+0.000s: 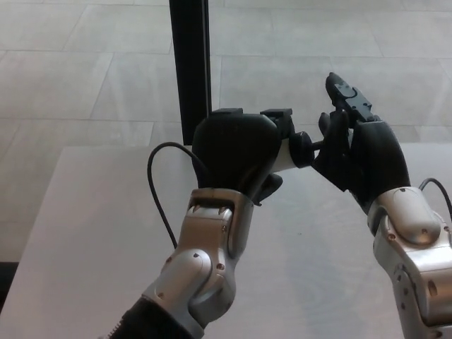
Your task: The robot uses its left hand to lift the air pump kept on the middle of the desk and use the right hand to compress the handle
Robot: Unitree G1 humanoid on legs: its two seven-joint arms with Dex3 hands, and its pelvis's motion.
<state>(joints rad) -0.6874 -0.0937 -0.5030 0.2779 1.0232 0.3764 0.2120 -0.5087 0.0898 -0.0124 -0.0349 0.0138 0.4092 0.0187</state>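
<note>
pale desk [85, 212] below, left hand [236, 152] clamped around air pump [288, 152], right hand [364, 159] fingers spread against its handle, no readable writing

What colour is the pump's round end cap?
Black, on a white air pump body, seen in the head view.

The setting is an indoor test or lab space. A plain white desk [85, 212] stands on a floor of large pale tiles [85, 63]. A black vertical post [189, 63] rises behind the desk. No household furnishings appear.
</note>
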